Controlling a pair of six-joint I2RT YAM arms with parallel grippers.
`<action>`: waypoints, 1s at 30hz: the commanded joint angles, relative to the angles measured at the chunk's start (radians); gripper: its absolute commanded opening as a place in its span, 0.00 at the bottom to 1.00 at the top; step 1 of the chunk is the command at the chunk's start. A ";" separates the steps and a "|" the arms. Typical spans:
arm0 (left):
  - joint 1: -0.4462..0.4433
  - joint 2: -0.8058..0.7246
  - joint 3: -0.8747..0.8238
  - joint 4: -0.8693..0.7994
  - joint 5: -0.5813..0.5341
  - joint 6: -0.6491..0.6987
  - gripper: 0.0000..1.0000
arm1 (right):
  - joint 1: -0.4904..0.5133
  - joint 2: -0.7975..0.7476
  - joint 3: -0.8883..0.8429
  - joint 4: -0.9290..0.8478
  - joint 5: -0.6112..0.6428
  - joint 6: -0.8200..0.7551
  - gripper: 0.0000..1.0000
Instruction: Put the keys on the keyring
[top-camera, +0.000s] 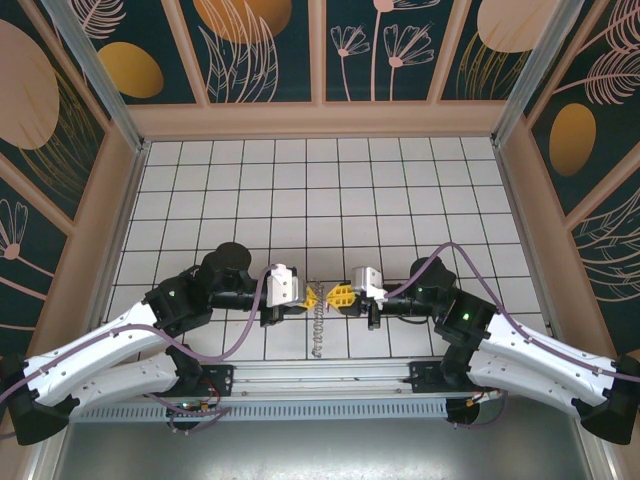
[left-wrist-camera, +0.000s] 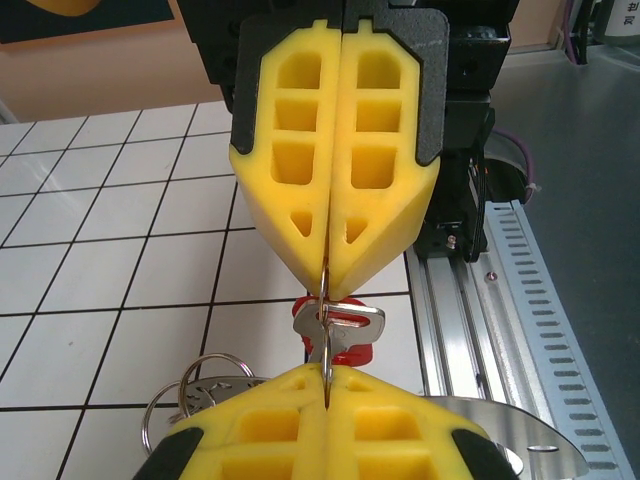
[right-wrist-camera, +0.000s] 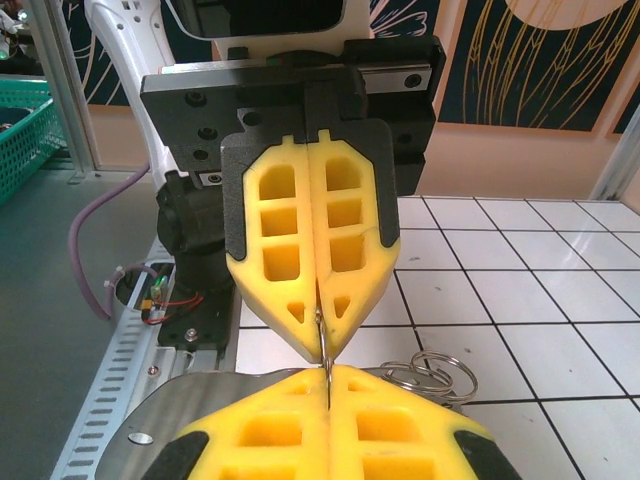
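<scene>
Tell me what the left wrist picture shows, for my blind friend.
Two yellow foam grippers, the left gripper below and the right gripper above, meet tip to tip, both shut on a thin grey metal wire keyring. A small silver-and-red key sits at the wire, above white floor tiles.

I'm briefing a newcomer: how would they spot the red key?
High above the tiled table, near its front edge, the left pincer and right pincer meet, both shut on the ring. The red key is just beneath: red, among silver loops.
</scene>
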 joint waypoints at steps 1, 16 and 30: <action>-0.002 -0.002 0.037 0.020 0.000 0.001 0.00 | -0.006 -0.013 0.033 0.027 -0.022 -0.004 0.00; -0.001 0.000 0.037 0.019 -0.002 0.001 0.00 | -0.007 -0.018 0.047 0.022 -0.020 -0.010 0.00; -0.003 -0.001 0.038 0.020 0.000 0.002 0.00 | -0.009 0.010 0.046 0.025 -0.027 -0.012 0.00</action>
